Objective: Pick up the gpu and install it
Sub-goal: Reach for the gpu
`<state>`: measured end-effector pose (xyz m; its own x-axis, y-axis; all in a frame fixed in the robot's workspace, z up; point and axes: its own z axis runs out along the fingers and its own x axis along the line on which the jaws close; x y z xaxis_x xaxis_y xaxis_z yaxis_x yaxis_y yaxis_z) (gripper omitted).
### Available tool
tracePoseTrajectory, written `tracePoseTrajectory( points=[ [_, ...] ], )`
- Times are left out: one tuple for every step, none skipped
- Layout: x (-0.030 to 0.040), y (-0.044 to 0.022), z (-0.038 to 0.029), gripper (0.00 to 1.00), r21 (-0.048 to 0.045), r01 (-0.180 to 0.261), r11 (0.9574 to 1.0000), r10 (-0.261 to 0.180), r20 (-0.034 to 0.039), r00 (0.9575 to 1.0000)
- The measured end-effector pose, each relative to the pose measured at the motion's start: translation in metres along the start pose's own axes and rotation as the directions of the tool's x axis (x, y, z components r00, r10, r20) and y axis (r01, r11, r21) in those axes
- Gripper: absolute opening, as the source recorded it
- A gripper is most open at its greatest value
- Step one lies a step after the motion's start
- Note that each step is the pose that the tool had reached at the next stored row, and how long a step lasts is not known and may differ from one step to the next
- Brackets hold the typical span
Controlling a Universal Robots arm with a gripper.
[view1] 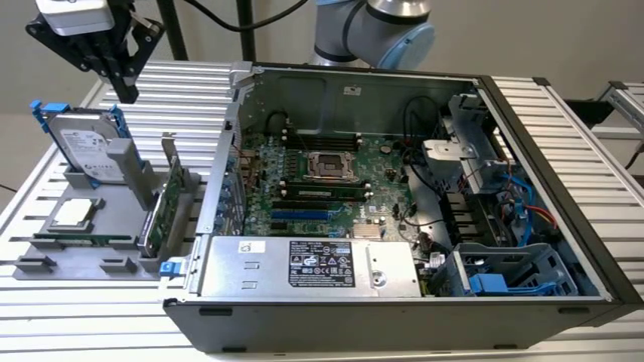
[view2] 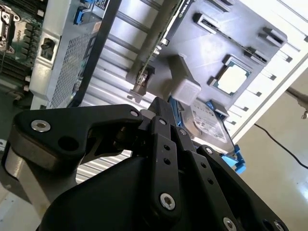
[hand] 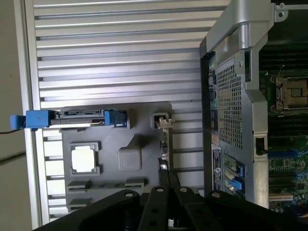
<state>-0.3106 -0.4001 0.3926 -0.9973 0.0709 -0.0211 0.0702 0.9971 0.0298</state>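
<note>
The gpu [view1: 166, 202] stands on edge in a slot of the grey holder tray [view1: 60, 260], green board facing the case and silver bracket at its far end. Both wrist views catch it edge-on [hand: 165, 147] [view2: 155, 45]. My black gripper [view1: 125, 92] hangs high above the tray's far end, over the card near its bracket. Its fingers are shut together with nothing between them, and the same shows in both wrist views [view2: 161, 105] [hand: 168, 185]. The open computer case [view1: 403, 332] lies on the exterior view's right with its motherboard [view1: 322, 181] exposed.
On the tray a silver hard drive with blue rails [view1: 86, 147] stands upright, a processor chip [view1: 78, 213] lies flat and a memory stick [view1: 81, 240] sits near the front. A power supply [view1: 302, 265] and drive cages [view1: 503, 271] fill the case's near side.
</note>
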Motion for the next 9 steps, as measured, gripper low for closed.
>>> tracePoseTrajectory(
  points=[
    [-0.0001, -0.0008, 0.0, 0.0, -0.0001, 0.0, 1.0, 0.0, 0.0, 1.0],
    [-0.0002, -0.0017, 0.0, 0.0, 0.0, 0.0, 1.0, 0.0, 0.0, 1.0],
    [-0.0002, -0.0027, -0.0001, 0.0, 0.0, 0.0, 1.0, 0.0, 0.0, 1.0],
    [-0.0003, -0.0037, -0.0001, 0.0, 0.0, 0.0, 1.0, 0.0, 0.0, 1.0],
    [-0.0004, -0.0046, -0.0001, 0.0, -0.0001, 0.0, 1.0, 0.0, 0.0, 1.0],
    [-0.0005, -0.0056, -0.0001, 0.0, -0.0001, 0.0, 1.0, 0.0, 0.0, 1.0],
    [-0.0005, -0.0067, -0.0002, 0.0, 0.0, 0.0, 1.0, 0.0, 0.0, 1.0],
    [-0.0006, -0.0076, -0.0002, 0.0, -0.0001, 0.0, 1.0, 0.0, 0.0, 1.0],
    [-0.0007, -0.0086, -0.0002, 0.0, 0.0, 0.0, 1.0, 0.0, 0.0, 1.0]
  ],
)
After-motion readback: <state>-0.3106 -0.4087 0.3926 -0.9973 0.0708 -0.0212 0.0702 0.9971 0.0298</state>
